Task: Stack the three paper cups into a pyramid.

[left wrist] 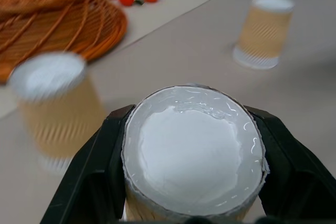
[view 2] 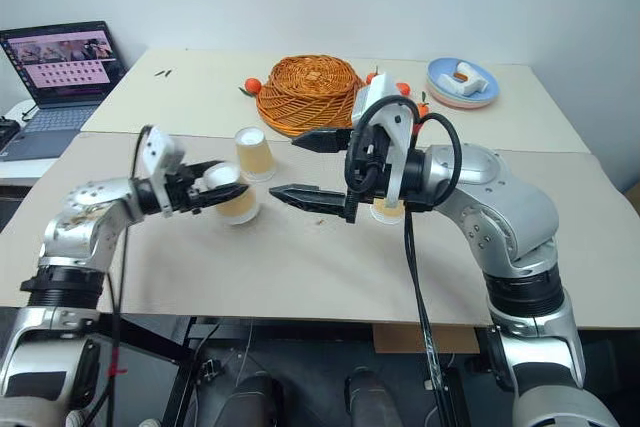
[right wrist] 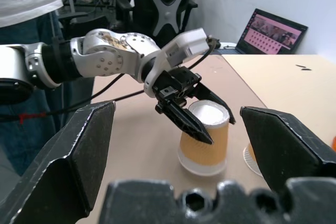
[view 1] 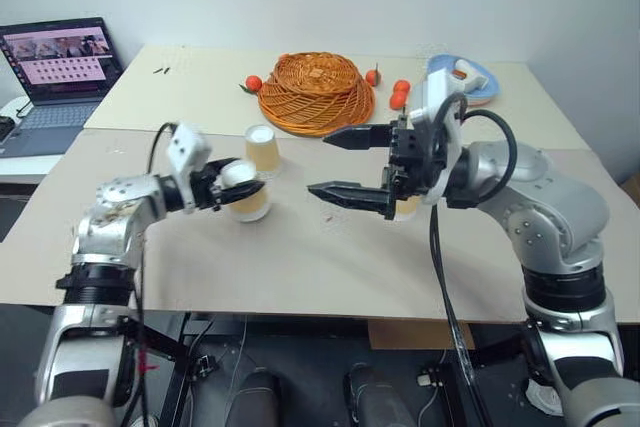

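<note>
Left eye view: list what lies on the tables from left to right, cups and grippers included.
Laptop → left gripper with its jaws shut on the held cup → standing cup → wicker basket → right gripper, jaws open → plate.

Left gripper [right wrist: 202, 124] clamps an upturned paper cup [right wrist: 205, 137] — right gripper [right wrist: 178, 156] fingers spread wide.

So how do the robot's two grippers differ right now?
The left gripper is closed around a paper cup, gripping it near its upturned white base; the right gripper holds nothing. The left's fingers sit close together on the cup, while the right's are spread wide apart. The left points toward the right arm, the right points back toward the left. Both have two black fingers and hover above the table.
</note>
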Controlling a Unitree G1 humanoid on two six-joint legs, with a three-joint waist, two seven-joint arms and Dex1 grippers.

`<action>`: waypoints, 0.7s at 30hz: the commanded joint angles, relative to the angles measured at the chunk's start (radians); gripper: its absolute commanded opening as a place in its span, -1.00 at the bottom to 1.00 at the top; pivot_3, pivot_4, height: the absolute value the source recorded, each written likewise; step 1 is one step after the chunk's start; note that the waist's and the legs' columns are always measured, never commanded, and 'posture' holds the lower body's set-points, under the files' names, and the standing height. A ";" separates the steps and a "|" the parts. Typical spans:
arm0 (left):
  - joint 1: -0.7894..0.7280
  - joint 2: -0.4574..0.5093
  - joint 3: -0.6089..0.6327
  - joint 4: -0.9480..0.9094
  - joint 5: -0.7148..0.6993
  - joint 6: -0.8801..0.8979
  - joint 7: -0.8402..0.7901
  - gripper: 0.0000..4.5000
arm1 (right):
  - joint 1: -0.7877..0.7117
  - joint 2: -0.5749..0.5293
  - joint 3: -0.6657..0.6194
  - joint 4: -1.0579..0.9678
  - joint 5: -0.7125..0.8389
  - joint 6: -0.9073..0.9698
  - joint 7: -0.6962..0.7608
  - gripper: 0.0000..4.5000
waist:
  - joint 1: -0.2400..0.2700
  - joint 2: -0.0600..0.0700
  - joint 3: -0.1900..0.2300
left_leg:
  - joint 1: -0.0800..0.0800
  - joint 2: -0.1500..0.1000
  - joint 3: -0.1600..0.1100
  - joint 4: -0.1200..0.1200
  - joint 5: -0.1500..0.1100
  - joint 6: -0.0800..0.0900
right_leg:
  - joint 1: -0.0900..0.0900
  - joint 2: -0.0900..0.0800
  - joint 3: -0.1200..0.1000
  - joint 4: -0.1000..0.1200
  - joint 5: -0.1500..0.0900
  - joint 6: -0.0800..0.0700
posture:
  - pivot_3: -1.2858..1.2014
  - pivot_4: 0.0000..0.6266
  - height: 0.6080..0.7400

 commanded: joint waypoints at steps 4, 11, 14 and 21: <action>-0.100 -0.121 -0.119 0.064 0.052 -0.061 -0.038 0.33 | -0.038 0.018 -0.036 -0.007 -0.015 -0.037 -0.034 1.00 | -0.011 0.000 0.000 | 0.001 0.000 -0.001 0.000 0.000 0.000 | 0.000 0.000 -0.001 0.001 0.000 0.000 | 0.03 -0.52 -0.04; -0.142 -0.190 -0.192 0.294 0.155 -0.213 -0.076 0.33 | -0.041 0.015 -0.049 -0.036 -0.005 -0.019 -0.067 1.00 | -0.016 0.000 0.000 | 0.001 0.000 -0.003 0.000 0.001 0.002 | 0.000 0.001 -0.002 0.001 0.000 0.000 | 0.03 -0.52 -0.04; -0.150 -0.200 -0.197 0.342 0.178 -0.252 -0.090 0.33 | -0.042 0.009 -0.055 -0.044 0.000 -0.013 -0.077 1.00 | -0.013 0.000 0.000 | 0.000 0.000 -0.003 0.000 0.001 0.002 | 0.000 0.001 -0.002 0.000 0.000 0.000 | 0.03 -0.52 -0.04; -0.171 -0.228 -0.154 0.341 0.149 -0.252 -0.098 0.97 | -0.029 0.003 -0.067 -0.056 0.005 -0.007 -0.100 1.00 | -0.013 0.000 0.000 | 0.000 -0.001 -0.004 0.000 0.001 0.002 | 0.001 0.001 -0.002 0.000 0.000 0.000 | 0.03 -0.52 -0.04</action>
